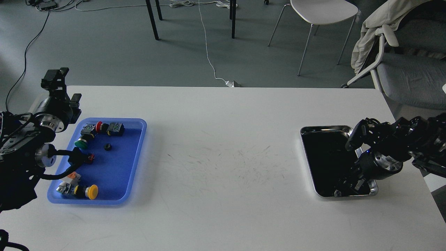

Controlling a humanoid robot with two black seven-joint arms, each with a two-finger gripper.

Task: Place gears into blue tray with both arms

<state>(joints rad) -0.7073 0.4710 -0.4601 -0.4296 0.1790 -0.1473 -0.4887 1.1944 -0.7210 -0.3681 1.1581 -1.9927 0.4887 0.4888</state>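
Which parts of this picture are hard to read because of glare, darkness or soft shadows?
Head view: the steel tray has a bright rim, but its inside is so dark that the right gripper merges with it; the blue tray throws only a faint bluish shadow on the white table; the gear stays sharp but tiny.

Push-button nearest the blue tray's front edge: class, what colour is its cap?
Yellow cap, seen in the head view.

Surface: white rectangular table (223,115), faint scuffs mid-top | left: rectangular blue plastic tray (137,153) | right: shiny steel tray with dark inside (308,129)
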